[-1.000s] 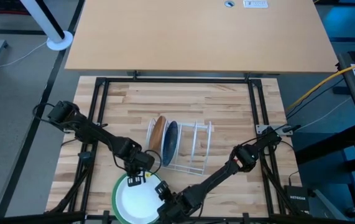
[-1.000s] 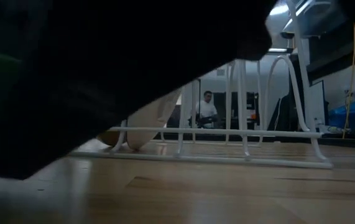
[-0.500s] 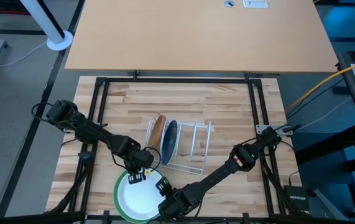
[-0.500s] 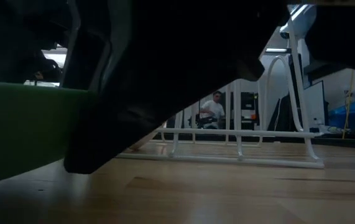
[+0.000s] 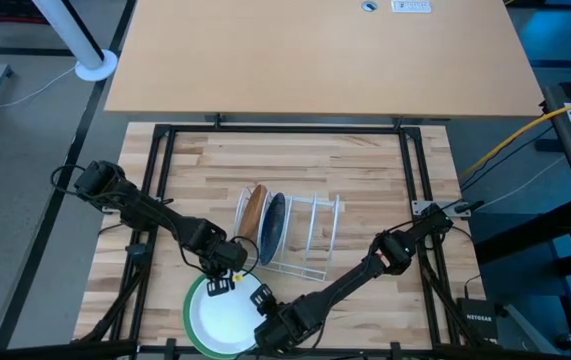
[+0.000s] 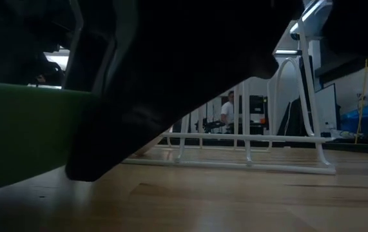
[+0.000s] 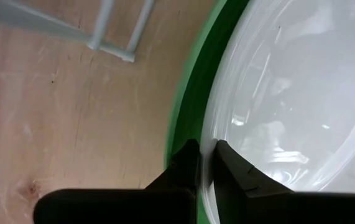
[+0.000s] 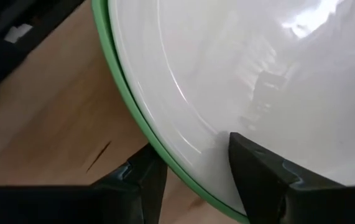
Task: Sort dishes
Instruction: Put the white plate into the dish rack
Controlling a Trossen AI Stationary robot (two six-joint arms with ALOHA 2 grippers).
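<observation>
The high view shows four plates: a round white plate (image 5: 221, 322) lying in a round green plate (image 5: 190, 312) at the near edge of the wooden table (image 5: 365, 170), and a tan-brown plate (image 5: 254, 214) and a dark blue plate (image 5: 275, 228) standing in the white wire rack (image 5: 310, 235). Only the wrist views show the grasps: the left gripper (image 7: 206, 163) is clenched on the white plate's rim, and the right gripper (image 8: 193, 163) straddles both rims.

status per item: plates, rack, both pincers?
white plate: stacked on the green one, rim between both pincers' fingers
green plate: flat on the table, under the white
tan-brown plate: on edge in the rack
dark blue plate: on edge in the rack, beside it
white wire rack: upright, other slots free
left pincer: shut on the white plate's rim
right pincer: straddling both stacked rims
</observation>
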